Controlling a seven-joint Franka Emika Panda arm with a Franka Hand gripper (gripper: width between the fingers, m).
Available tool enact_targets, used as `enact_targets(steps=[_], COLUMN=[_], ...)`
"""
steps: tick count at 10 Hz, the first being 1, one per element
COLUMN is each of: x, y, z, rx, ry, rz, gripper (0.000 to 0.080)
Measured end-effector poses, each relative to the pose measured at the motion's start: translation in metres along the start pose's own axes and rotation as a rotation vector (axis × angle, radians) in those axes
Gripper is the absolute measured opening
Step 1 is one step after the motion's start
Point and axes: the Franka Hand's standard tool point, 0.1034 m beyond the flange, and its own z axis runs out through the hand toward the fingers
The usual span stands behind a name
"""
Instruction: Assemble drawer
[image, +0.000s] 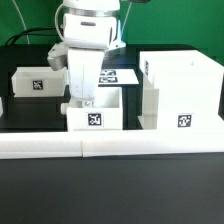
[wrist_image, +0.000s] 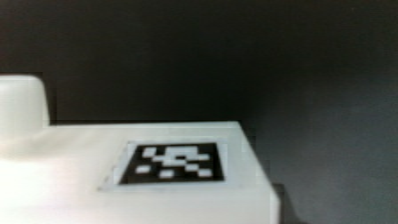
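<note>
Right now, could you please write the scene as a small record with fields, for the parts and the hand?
case: large, hollow, white, at the exterior view's right, tag on front
front tray: small, white, beside the case, tag on front
left tray: second tray, apart, at the exterior view's left
hand: low over the front tray; open or shut cannot be told
marker board: lies flat, behind the arm
border bars: long, white, along the front
wrist view: tagged white surface, close, blurred

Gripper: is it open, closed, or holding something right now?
Gripper: cannot be told; it hangs low at the small tray, and its fingers are too blurred to read.
</note>
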Motion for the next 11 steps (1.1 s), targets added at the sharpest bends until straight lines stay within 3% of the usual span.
enact_targets(steps=[2,3,6,9,11], x=[0.001,0.007,0.005,0.027,0.032], y=[0.001,0.006,0.004,0.007,0.011], z=[0.0,0.002,0.004,0.006,0.005], rx=[-0.008,-0.05,-0.042,-0.039,-0.029], ry=[-0.001,-0.004,-0.006,-0.019,-0.023], rz=[-0.006,-0.037,-0.036,-0.058,-0.051], gripper=[0.0042,0.0042,0.0042,0.0042,0.0042])
